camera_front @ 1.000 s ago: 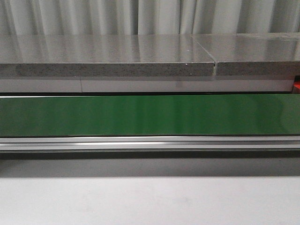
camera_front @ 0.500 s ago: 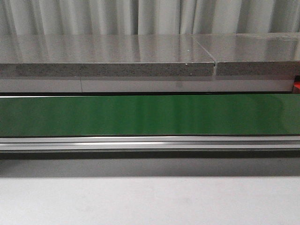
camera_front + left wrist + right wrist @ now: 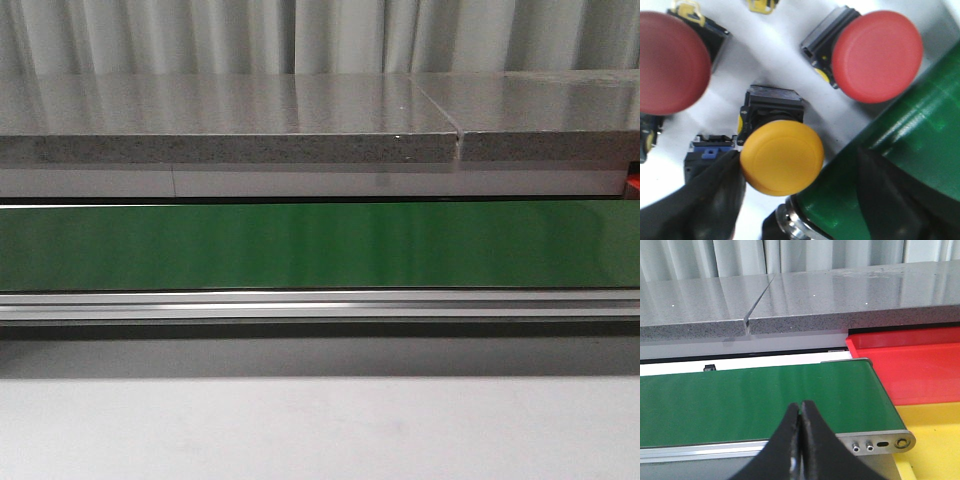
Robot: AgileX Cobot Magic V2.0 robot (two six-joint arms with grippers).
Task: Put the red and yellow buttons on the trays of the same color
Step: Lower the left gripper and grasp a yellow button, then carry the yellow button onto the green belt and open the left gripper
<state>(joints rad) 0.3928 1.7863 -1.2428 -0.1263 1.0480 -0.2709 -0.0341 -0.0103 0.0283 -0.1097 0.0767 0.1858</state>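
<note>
In the front view a green belt (image 3: 320, 245) runs across the whole width, with a grey stone bench (image 3: 230, 120) behind it and a pale surface in front; neither arm shows there.

The left wrist view looks down on buttons lying on a white surface (image 3: 765, 55). A red button (image 3: 667, 62) lies at one edge, partly cut off. A yellow button (image 3: 782, 157) on a black base sits between the dark fingers (image 3: 710, 200) of the left gripper (image 3: 790, 210); one finger is just beside its cap, the other stands off over the belt, so the gripper is spread and I cannot tell if it touches. A second red button (image 3: 877, 55) lies near the belt's edge.

In the right wrist view the right gripper (image 3: 800, 440) hangs over the belt's near rail, fingers pressed together with nothing between them. Past the belt's end sit a red tray (image 3: 910, 370) and, nearer, a yellow tray (image 3: 935, 440), side by side and touching.
</note>
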